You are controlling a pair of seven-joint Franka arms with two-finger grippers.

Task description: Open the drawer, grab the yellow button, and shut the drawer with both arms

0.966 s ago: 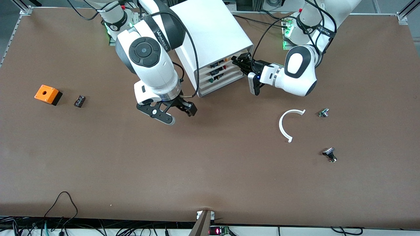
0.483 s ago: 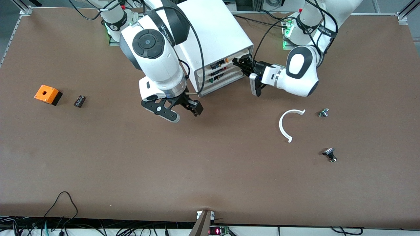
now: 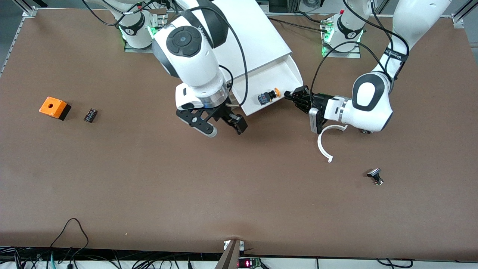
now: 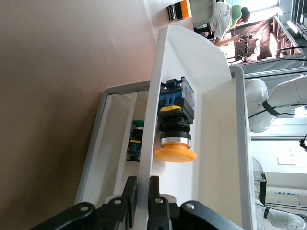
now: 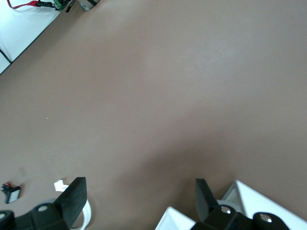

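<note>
Toward the robots' edge of the table (image 3: 149,179), about midway along it, stands the white cabinet (image 3: 257,37) with its top drawer (image 3: 278,80) pulled well out toward the front camera. In the drawer, close to its cream front wall, lies the button (image 3: 267,96), on its side, its orange-yellow cap pointing toward the left arm's end of the table; the left wrist view shows the cap (image 4: 175,155) just short of the drawer's front wall. The left gripper (image 3: 295,98) is at the corner of the drawer's front nearer the left arm's end, its fingers (image 4: 154,201) pinched narrow on the front wall. The right gripper (image 3: 224,125) hangs over bare table just in front of the drawer's other front corner, fingers (image 5: 72,194) spread wide and holding nothing. A white C-shaped ring (image 3: 325,144) lies on the table partly under the left wrist, and a small silver-and-black knob (image 3: 375,175) lies nearer the front camera, toward the left arm's end. Near the right arm's end sit an orange box (image 3: 53,107) with a hole and, just beside it, a small dark part (image 3: 90,115).
</note>
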